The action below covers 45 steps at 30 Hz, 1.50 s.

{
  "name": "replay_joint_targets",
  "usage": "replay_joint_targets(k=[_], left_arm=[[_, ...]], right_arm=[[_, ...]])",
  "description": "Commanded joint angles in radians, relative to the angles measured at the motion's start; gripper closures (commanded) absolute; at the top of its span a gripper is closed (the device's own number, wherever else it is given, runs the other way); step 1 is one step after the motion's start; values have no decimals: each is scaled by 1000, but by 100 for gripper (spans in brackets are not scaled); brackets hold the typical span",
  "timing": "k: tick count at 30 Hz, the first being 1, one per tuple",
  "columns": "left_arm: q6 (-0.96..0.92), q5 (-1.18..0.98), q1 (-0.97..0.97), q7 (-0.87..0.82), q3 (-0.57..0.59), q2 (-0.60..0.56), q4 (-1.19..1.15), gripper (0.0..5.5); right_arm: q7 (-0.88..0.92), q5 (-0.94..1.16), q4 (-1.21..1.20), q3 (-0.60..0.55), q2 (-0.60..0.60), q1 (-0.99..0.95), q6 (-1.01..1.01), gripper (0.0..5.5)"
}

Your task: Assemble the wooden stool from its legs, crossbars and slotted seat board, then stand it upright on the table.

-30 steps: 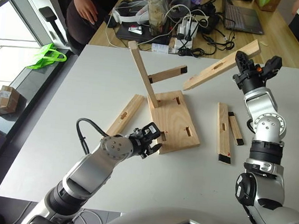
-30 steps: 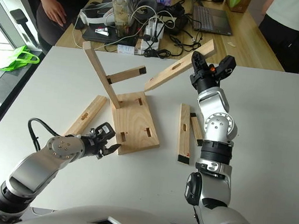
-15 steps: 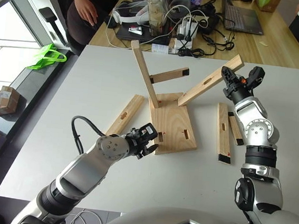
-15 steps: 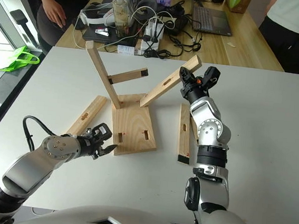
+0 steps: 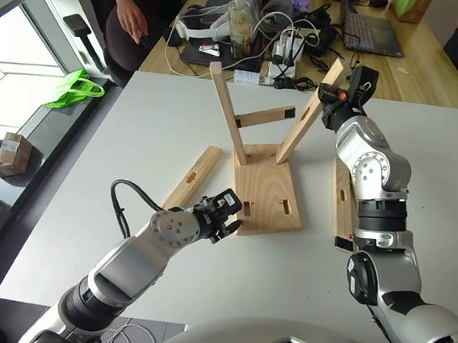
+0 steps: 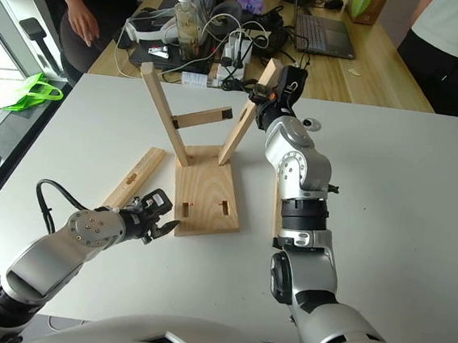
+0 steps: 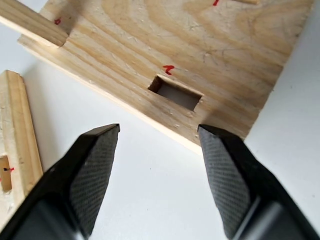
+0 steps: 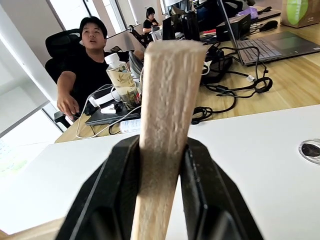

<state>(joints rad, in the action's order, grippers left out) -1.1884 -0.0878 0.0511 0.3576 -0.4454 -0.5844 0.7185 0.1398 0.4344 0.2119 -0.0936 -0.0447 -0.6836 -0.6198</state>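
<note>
Pale pine, the slotted seat board (image 5: 264,193) lies flat about mid-table on the white table (image 5: 128,121). One leg (image 5: 226,110) rises from its far left slot, leaning away to the left, with a crossbar (image 5: 259,116) jutting from its middle toward the right. The two near slots are empty; the left wrist view shows one of them (image 7: 176,93) open right through.

A second leg (image 5: 302,130) stands steeply over the board's far right corner. Its upper end is pinched between the fingers of the right gripper (image 5: 338,91), and I cannot tell whether its foot sits in a slot.

The left gripper (image 5: 231,212) is at the board's near left corner, jaws spread wide, gripping nothing.

A loose leg (image 5: 194,176) lies just left of the board. More sticks (image 5: 341,208) lie to its right, partly hidden by the right arm.

Bare tabletop runs along the near side and out to the left. Beyond the far edge stands a wooden desk (image 5: 437,74) crowded with cables.
</note>
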Motion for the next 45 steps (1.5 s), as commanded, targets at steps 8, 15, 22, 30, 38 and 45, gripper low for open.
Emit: replay_joint_targets(k=[8, 15, 22, 30, 38, 45], left_arm=[[-45, 0, 16, -38, -10, 42, -37, 261], [-29, 8, 40, -55, -19, 67, -70, 261], [-11, 12, 50, -60, -34, 68, -86, 261], [-15, 14, 54, -67, -26, 70, -86, 261], [-17, 15, 61, -71, -11, 72, -88, 261], [-24, 17, 68, -84, 12, 86, -81, 261]], right_arm=[[-54, -137, -9, 113, -17, 66, -53, 450], [-121, -153, 44, 131, -11, 38, -51, 450], [-170, -188, 278, 101, -12, -86, 27, 450], [-256, -200, 255, 119, -15, -74, 59, 386], [-341, -220, 298, 147, -31, -59, -65, 343], [-503, -305, 442, 260, -128, -43, -94, 343]])
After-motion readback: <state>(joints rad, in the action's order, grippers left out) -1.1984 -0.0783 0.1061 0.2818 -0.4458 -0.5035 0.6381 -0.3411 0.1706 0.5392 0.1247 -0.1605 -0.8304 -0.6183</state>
